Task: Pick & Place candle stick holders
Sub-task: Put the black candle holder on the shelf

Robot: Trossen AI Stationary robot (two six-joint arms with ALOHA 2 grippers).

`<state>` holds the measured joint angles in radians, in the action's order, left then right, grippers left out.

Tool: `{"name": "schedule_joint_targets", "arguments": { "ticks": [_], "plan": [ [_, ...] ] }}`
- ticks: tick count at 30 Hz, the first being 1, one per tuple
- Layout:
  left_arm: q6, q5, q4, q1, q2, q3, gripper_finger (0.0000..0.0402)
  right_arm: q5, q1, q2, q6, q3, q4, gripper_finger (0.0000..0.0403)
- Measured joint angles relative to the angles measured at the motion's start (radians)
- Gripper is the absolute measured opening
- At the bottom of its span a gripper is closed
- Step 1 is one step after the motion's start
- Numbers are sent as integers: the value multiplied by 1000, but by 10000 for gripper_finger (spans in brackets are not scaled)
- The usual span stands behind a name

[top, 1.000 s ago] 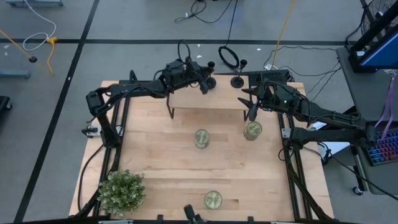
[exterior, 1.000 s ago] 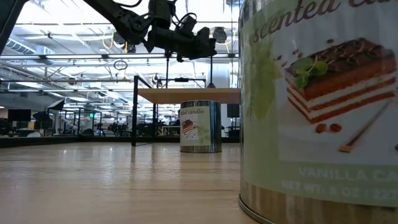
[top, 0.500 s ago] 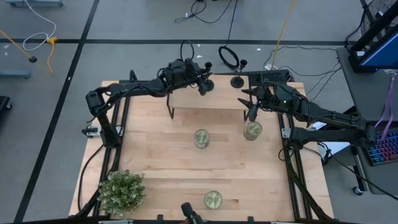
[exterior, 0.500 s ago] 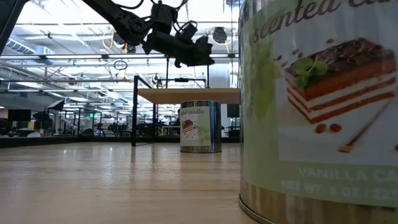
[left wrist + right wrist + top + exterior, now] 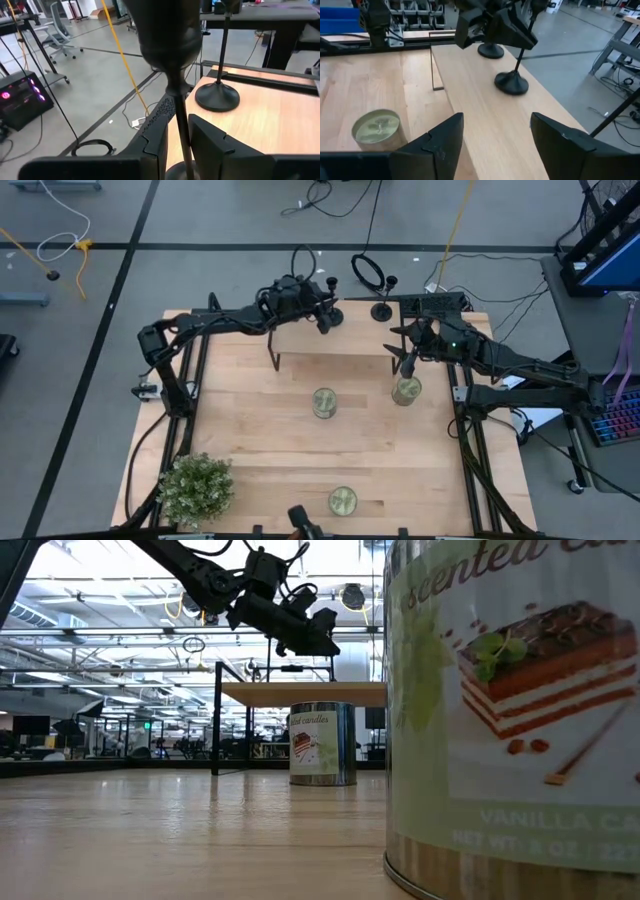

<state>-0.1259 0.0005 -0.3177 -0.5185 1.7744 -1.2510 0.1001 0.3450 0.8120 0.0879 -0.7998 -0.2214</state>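
Observation:
A raised wooden shelf stands along the table's far side. My left gripper is over its far middle, part open around a black candle stick holder, whose cup stands above the fingers. A second holder stands by its round base on the shelf to the right; it also shows in the left wrist view and the right wrist view. I cannot make out a third holder. My right gripper is open and empty, above the table at the shelf's right end. The holder's thin stem stands loosely between my left gripper's two parted fingers, below the cup and above the base. The fingers come from the table's left, slanting down, and lie across the stem. The holder is about upright; its base is at the shelf top, touching or just clear I cannot tell.
Three candle tins stand on the table: one at the middle, one under the right arm, one at the near edge, filling the low view's right. A potted plant stands near left. Shelf legs reach the table.
My left gripper has tipped its fingertips downward over the shelf and opened a little around the holder's stem. The holder's cup has shifted a little toward the table's left.

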Motion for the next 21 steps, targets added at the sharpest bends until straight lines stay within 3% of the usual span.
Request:
{"name": "schedule_joint_targets", "arguments": {
  "ticks": [21],
  "plan": [
    [-110, -30, 65, 34, -21, 1, 84, 0, 0, 0, -23, 0, -1, 234]
  ]
}}
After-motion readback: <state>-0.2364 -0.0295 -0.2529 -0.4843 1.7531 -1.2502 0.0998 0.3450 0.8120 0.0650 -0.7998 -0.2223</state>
